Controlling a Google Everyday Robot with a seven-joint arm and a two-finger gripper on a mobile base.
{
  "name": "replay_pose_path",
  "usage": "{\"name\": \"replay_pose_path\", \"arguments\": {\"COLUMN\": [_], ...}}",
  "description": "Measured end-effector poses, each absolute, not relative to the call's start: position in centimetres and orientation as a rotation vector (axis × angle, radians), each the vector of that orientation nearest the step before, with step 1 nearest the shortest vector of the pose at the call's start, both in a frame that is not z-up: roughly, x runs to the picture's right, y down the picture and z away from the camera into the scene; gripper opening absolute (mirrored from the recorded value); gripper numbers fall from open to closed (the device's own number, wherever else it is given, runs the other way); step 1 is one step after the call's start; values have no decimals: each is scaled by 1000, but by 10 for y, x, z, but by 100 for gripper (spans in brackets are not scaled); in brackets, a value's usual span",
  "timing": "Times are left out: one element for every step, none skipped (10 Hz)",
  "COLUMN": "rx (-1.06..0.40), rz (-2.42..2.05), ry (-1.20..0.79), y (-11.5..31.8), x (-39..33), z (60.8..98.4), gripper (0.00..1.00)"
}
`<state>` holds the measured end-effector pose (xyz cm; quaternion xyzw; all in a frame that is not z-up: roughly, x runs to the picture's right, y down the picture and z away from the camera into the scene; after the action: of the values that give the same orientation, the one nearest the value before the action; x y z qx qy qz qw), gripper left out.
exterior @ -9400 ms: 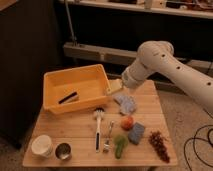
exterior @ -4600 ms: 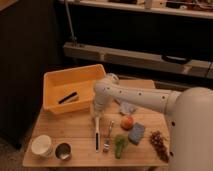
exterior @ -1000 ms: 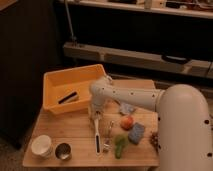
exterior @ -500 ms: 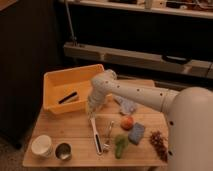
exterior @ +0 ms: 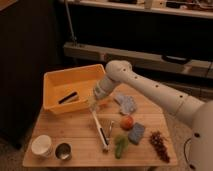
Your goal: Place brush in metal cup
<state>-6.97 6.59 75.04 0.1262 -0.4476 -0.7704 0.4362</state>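
The brush [exterior: 99, 127] is a long white stick with a dark near end. It slants across the middle of the wooden table [exterior: 75, 132]. Its far, head end is at my gripper [exterior: 94, 104], which is shut on it just in front of the yellow bin. The bristles are hidden behind the fingers. The dark end lies near the table's front, beside the fork [exterior: 110, 131]. The metal cup [exterior: 63, 151] stands upright at the front left corner, right of the white cup [exterior: 42, 146], well to the left of the brush.
The yellow bin [exterior: 56, 80] at the back left holds a flat black bar [exterior: 67, 97]. To the right of the brush lie a blue-white cloth [exterior: 127, 104], an orange fruit [exterior: 127, 122], a blue sponge [exterior: 136, 133], a green item [exterior: 120, 145] and grapes [exterior: 159, 145].
My gripper has closed on the brush's head end and lifted it up. The brush now slants, its far end swung left while the dark end stays near the fork.
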Motion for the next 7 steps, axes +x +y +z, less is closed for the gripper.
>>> {"name": "replay_pose_path", "arguments": {"rx": [436, 529, 669, 721, 758, 797, 829], "rz": [-1968, -2001, -2060, -2080, -2088, -2105, -2155], "ry": [-1130, -1135, -1125, -1121, -1121, -1117, -1093], "y": [63, 61, 60, 60, 59, 59, 60], "x": [-68, -67, -68, -69, -71, -75, -79], "z": [734, 720, 700, 693, 687, 680, 672], "gripper": [0, 0, 0, 0, 0, 0, 0]}}
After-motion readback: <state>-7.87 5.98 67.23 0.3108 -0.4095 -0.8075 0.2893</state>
